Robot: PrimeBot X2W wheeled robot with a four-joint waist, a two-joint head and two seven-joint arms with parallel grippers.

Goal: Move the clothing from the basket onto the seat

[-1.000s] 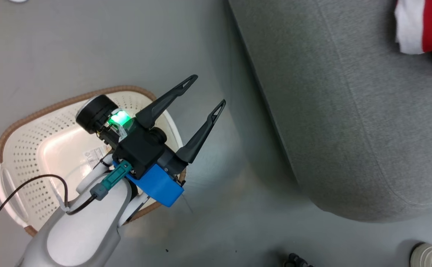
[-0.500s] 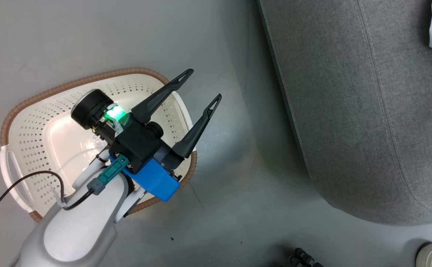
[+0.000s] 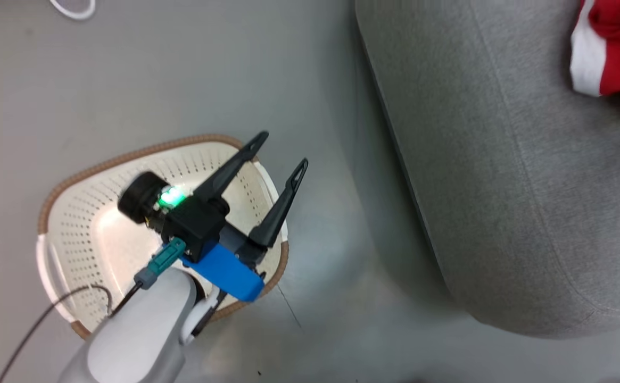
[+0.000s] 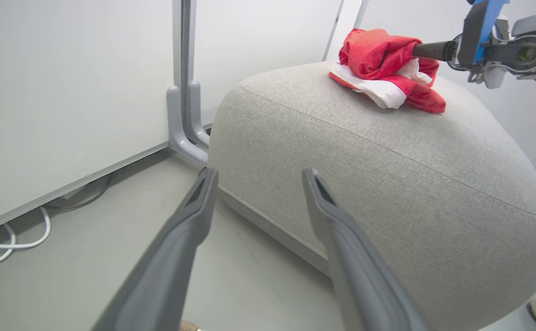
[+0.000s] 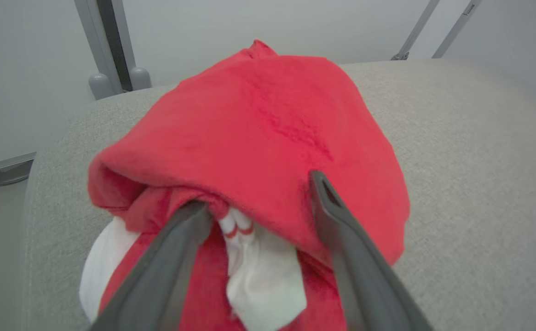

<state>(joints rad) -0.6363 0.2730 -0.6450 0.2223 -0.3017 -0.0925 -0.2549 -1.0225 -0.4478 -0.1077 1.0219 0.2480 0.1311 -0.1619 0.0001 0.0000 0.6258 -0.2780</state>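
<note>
clothing (image 3: 616, 58) on seat (image 3: 501, 186), basket (image 3: 70, 229) on floor (image 3: 129, 74) left of seat

Lab-type test bay, bare grey floor (image 3: 155, 64), white partition panels (image 4: 65, 92) on a grey metal post (image 4: 183, 69), loose white cables (image 4: 47, 228) at the panel foot, lone grey sofa (image 4: 387, 174).
</note>
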